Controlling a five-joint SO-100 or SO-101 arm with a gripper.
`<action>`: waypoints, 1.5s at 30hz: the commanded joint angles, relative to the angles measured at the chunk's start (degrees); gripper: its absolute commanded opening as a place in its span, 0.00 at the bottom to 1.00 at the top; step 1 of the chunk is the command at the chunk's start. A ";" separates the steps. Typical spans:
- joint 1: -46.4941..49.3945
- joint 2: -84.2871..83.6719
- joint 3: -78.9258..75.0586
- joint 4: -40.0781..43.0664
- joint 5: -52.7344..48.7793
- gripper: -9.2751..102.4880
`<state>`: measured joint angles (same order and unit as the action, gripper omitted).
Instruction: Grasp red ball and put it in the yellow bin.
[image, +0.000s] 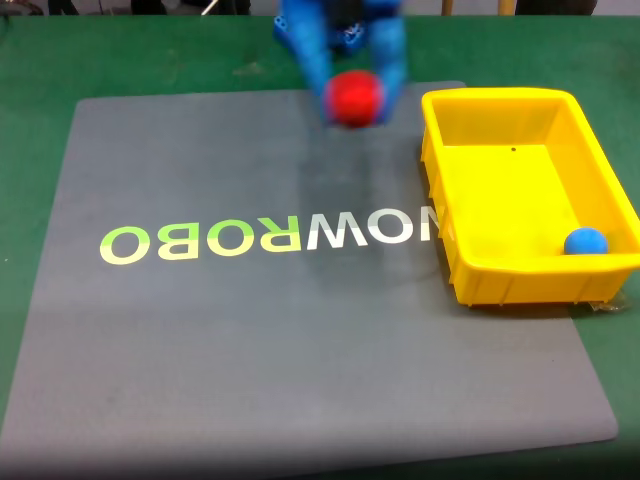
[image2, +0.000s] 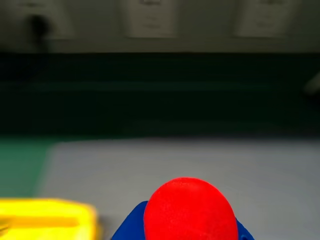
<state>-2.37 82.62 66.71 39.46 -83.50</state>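
Observation:
The red ball (image: 354, 97) sits between the two blue fingers of my gripper (image: 355, 100), which is shut on it and held above the far edge of the grey mat, just left of the yellow bin (image: 600, 175). The arm looks blurred in the fixed view. From the wrist view the red ball (image2: 190, 212) fills the bottom centre, with blue finger (image2: 127, 230) parts showing on either side beneath it. A corner of the yellow bin (image2: 47, 217) shows at the lower left of that view.
A blue ball (image: 585, 242) lies in the near right corner of the bin. The grey mat (image: 200, 340) with "NOWROBO" lettering covers most of the green table (image: 40, 60). A dark wall runs behind the mat in the wrist view.

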 joint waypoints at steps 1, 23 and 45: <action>-7.21 8.00 2.20 0.09 0.53 0.08; -22.24 12.74 13.97 2.02 1.32 0.08; -19.42 13.62 13.97 0.09 1.14 0.42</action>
<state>-22.76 92.99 81.39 41.04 -81.83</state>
